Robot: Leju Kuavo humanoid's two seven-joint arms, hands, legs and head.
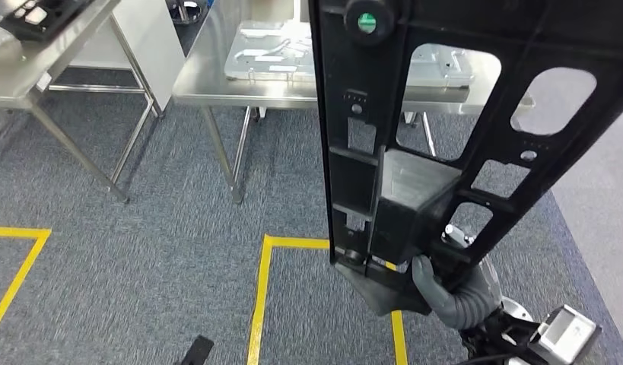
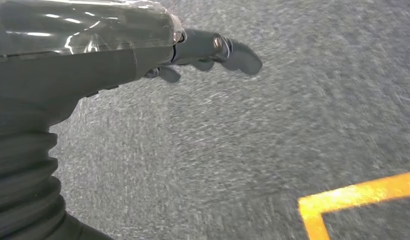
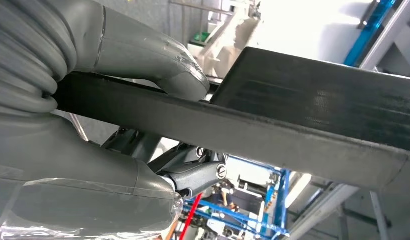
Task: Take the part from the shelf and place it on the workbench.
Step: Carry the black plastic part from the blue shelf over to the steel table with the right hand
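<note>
The part [image 1: 414, 137] is a large black plastic frame with cut-out windows and a boxy block at its middle. It stands upright in front of my head camera. My right hand [image 1: 439, 293] grips its lower end from below. In the right wrist view the thumb [image 3: 157, 65] presses on the top of the black part [image 3: 303, 115] and the fingers [image 3: 197, 175] wrap beneath it. My left hand [image 2: 202, 50] hangs over grey carpet, fingers stretched out and apart, holding nothing. The steel workbench [image 1: 209, 84] stands ahead.
A grey metal panel [image 1: 270, 49] lies on the workbench. A second steel table [image 1: 42, 76] stands at the far left with a black tray [image 1: 34, 19] on it. Yellow tape lines [image 1: 260, 296] mark the grey carpet in front of me.
</note>
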